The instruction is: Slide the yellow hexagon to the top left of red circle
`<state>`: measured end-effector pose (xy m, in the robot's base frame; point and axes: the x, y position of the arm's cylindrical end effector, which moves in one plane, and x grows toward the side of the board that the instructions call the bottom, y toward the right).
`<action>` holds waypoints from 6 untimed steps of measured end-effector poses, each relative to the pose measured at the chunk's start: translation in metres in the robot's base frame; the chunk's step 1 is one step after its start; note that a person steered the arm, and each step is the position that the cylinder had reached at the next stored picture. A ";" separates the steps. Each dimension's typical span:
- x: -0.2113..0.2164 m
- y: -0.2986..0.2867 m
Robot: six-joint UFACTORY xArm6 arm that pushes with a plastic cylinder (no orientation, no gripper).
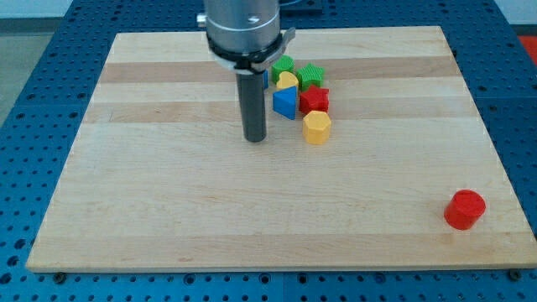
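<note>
Resting on the wooden board (168, 210), my tip (255, 138), a bare rod with no jaws, stood left of the yellow hexagon (316, 127); the red circle (464, 210) lay well apart at lower right. Clustered neighbours risked being dragged along.

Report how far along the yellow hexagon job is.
Nothing looks done: the yellow hexagon sits at the cluster's lower edge, just below the red block, far from the red circle at the view's bottom right. In hand: my tip rests left of the hexagon, apart from it. Left: the whole push toward the circle's top left.
</note>
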<state>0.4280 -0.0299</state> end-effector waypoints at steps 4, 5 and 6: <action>0.002 0.131; 0.003 0.153; 0.021 0.164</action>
<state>0.4491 0.1340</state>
